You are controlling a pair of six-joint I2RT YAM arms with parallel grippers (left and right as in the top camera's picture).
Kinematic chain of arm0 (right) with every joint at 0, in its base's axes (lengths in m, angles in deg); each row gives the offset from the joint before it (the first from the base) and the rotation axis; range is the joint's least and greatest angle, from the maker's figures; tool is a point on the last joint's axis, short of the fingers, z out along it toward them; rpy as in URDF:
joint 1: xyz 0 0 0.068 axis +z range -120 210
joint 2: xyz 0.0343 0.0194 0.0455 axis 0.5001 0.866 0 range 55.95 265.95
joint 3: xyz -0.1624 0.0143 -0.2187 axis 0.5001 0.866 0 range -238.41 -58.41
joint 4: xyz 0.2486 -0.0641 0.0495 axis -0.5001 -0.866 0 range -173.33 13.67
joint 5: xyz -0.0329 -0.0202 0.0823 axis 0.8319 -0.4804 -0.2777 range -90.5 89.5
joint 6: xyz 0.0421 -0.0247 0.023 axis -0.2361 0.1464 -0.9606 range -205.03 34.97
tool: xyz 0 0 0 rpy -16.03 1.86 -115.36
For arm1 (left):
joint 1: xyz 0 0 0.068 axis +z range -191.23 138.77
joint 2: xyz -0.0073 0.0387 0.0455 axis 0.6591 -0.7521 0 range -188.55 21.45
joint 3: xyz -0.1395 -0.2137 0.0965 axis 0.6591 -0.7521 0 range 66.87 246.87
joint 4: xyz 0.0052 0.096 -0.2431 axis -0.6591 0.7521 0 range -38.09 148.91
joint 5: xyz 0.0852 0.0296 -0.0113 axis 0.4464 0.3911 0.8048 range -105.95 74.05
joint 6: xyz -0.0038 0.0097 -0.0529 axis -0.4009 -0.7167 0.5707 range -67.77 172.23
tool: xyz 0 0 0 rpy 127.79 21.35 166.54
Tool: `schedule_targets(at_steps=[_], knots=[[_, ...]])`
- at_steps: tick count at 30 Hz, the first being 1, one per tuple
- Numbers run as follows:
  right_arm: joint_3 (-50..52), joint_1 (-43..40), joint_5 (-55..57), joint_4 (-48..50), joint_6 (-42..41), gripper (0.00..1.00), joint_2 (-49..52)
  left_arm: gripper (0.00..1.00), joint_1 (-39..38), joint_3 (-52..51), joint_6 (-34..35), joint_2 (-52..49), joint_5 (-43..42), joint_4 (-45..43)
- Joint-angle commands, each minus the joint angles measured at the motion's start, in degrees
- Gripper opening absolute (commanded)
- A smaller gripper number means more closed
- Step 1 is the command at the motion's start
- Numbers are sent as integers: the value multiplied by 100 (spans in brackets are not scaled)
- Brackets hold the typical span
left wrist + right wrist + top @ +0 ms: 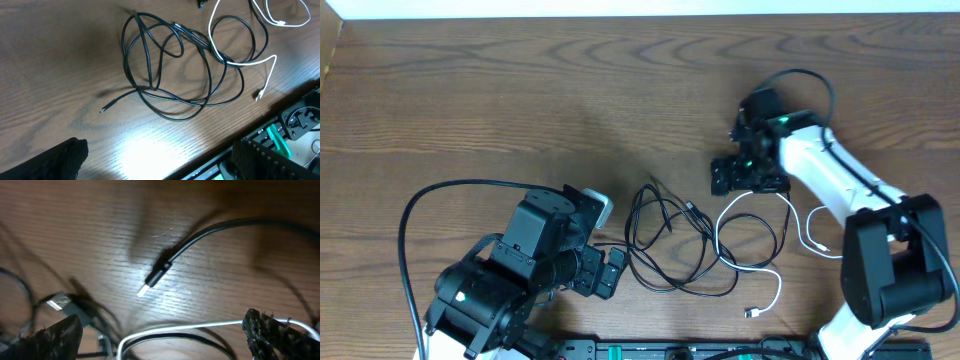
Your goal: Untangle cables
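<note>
At table centre, the black cables (672, 232) lie looped together, and the white cable (776, 280) crosses their right side. Left gripper (610, 272) and right gripper (748, 180) have jaws spread, holding nothing. Separation appears largely outstanding.

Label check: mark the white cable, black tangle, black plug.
white cable (250, 61), left wrist view, straight run
black tangle (152, 89), left wrist view, strand crossing
black plug (159, 273), right wrist view, plug body
</note>
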Motion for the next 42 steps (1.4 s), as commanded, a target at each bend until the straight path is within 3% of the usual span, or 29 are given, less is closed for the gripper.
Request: schedule_targets(at_steps=[1,3,10,15,16,19,20,21,29,30,31,32,33,37,42], knots=[[-33,214,960,11,-39,99,-15,98,20,59,24,15,-24,9],[-33,273,962,-20,-588,99,-15,98,20,59,7,15,-24,-4],[-33,291,280,-437,-4660,99,-15,98,20,59,9,15,-26,2],[-33,358,-79,-496,-5932,99,-15,98,20,59,9,15,-26,35],[-33,376,-70,-494,-6028,91,-15,98,20,59,9,15,-26,35],[-33,398,-44,-490,-6072,21,-15,98,20,59,9,15,-26,35],[-31,398,-24,-492,-6072,5,-15,98,20,59,9,15,-26,33],[-33,398,-24,-492,-6072,1,-15,98,20,59,9,15,-26,33],[-31,431,588,-540,-6059,4,-15,98,20,59,9,15,-26,33],[-31,428,625,-560,-6041,14,-15,98,20,59,9,15,-26,35],[-31,431,645,-575,-6019,47,-15,98,20,59,9,15,-26,33],[-31,431,660,-592,-6022,68,-15,98,20,59,9,15,-26,33],[-31,431,669,-627,-6022,75,-15,98,20,59,9,15,-26,33],[-28,431,704,-664,-6024,74,-15,98,20,59,11,15,-26,33],[-11,437,772,-656,-6026,59,-15,98,20,59,11,15,-28,37]])
